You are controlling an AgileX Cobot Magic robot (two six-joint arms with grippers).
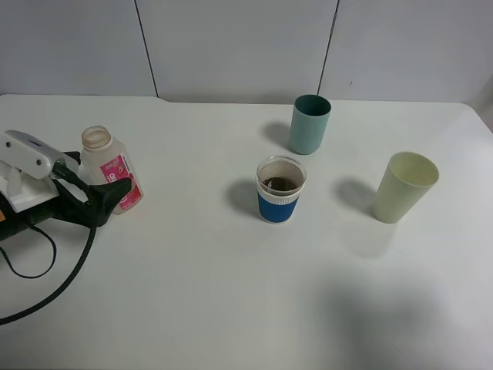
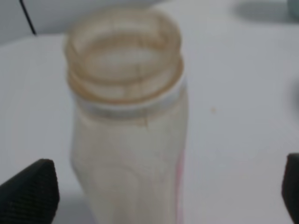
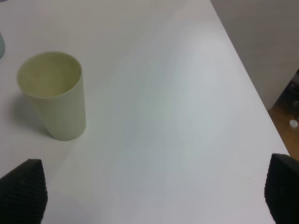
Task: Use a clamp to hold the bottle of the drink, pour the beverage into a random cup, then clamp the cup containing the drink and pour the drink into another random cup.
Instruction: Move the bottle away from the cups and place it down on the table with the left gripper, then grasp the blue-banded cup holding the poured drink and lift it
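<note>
Left tool released: jaws spread either side of the upright bottle, gaps visible, far left of desk. Right tool likewise spread, empty, near pale green tumbler. Blue-banded cup, mid-desk, holds brown beverage.

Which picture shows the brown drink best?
The exterior high view: it looks down into the blue-banded cup at the brown drink. Neither wrist view shows it: left sees the bottle, right the pale green cup.

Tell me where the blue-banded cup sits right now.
The blue-banded cup stands near the centre of the exterior high view, just in front of the teal cup and left of the pale green cup.
</note>
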